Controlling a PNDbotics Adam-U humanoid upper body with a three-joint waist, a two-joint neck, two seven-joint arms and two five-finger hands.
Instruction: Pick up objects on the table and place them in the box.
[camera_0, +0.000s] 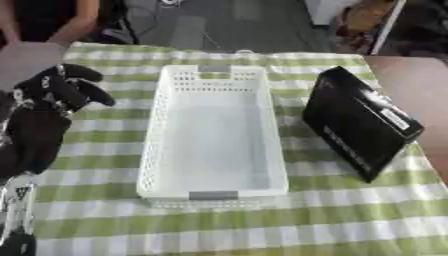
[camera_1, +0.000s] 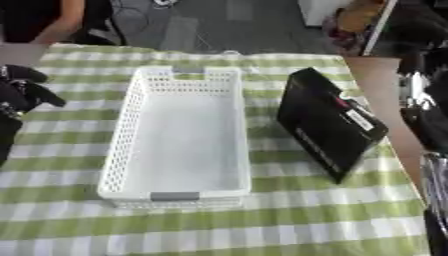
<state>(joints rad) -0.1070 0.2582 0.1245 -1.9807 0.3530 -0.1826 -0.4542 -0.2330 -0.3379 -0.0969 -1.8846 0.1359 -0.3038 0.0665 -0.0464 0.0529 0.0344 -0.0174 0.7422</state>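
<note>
A white perforated basket (camera_0: 213, 137) stands lengthwise in the middle of the table, with nothing inside it. To its right, a little apart from the basket's wall, a flat black box (camera_0: 359, 122) with a white label lies tilted on the cloth. My left hand (camera_0: 54, 92) hovers at the left edge, level with the basket's far half. Its fingers are relaxed and spread, and they hold nothing. My right hand (camera_1: 429, 122) shows only as a dark shape at the right edge of the right eye view, beyond the black box.
A green and white checked cloth (camera_0: 262, 225) covers the table. Bare brown tabletop (camera_0: 420, 85) lies at the far right. A person sits past the far left corner, and there is grey floor behind the table.
</note>
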